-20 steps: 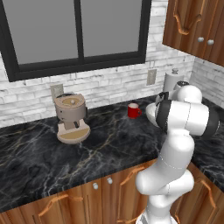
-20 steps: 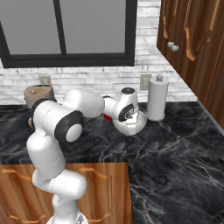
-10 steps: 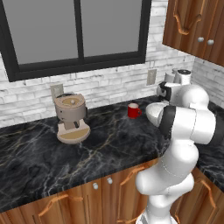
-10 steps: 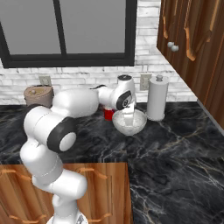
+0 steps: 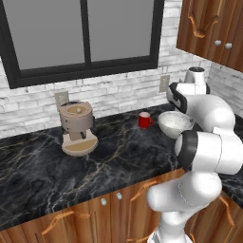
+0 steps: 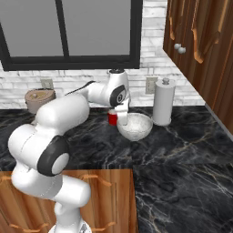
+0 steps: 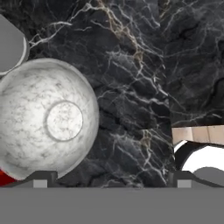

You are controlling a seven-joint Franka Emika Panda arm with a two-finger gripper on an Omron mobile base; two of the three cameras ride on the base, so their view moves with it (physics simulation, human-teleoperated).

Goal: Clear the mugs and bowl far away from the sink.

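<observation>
1. Since the earlier frame, the gripper (image 6: 123,119) had lifted off the grey bowl (image 6: 134,126); jaws spread wide, holding nothing.
2. Bowl sat on the black marble counter (image 5: 118,156), red mug (image 5: 144,119) close by at its 10 o'clock, paper-towel roll (image 6: 163,102) just beside at 2.
3. Judged: bowl placed; mug likely next.
4. Open counter lay toward the coffee machine (image 5: 76,127); front edge near.
</observation>
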